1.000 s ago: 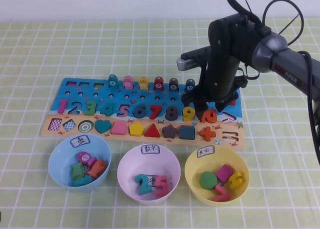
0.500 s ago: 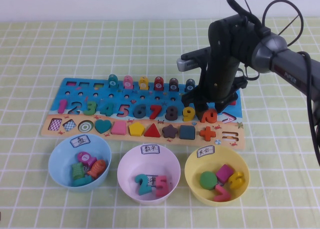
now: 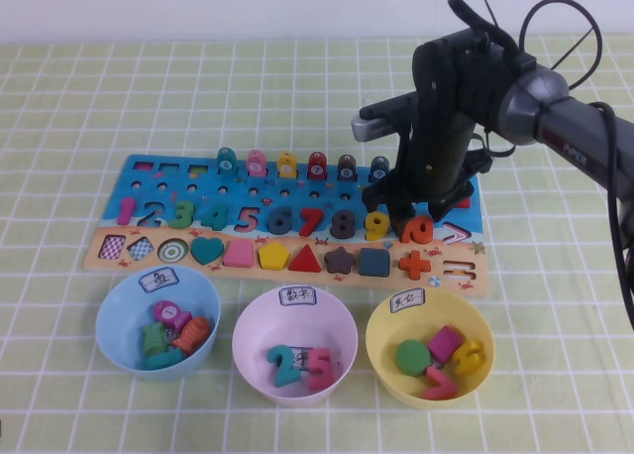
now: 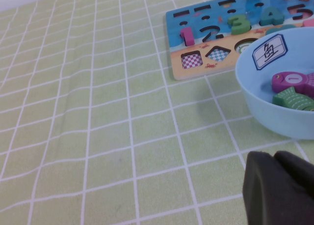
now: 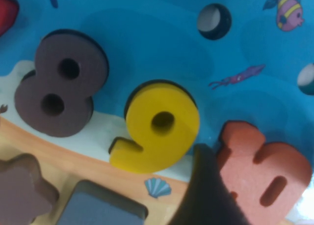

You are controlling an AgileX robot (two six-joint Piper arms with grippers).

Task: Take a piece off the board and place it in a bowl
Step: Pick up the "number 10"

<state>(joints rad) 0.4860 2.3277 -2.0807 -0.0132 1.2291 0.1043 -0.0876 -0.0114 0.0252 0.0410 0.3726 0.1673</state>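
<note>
The orange-red "10" (image 3: 417,229) sits at the right end of the number row on the board (image 3: 149,181), beside the yellow "9" (image 3: 376,224). My right gripper (image 3: 411,216) points down over it with its jaws closed around the piece. In the right wrist view a dark finger (image 5: 206,190) presses against the "10" (image 5: 265,171); the other finger is hidden. The pink bowl (image 3: 243,330) stands in front of the board's middle and holds two number pieces. My left gripper (image 4: 277,185) is shut and empty, well above the cloth left of the blue bowl (image 4: 260,102).
The blue bowl (image 3: 114,315) with fish pieces stands left of the pink bowl, and the yellow bowl (image 3: 381,360) with several pieces stands right of it. A red plus sign (image 3: 415,265) lies just in front of the "10". Green checked cloth covers the table.
The board and its pieces have slid a few pixels to the right. My right gripper has stayed at the "10".
</note>
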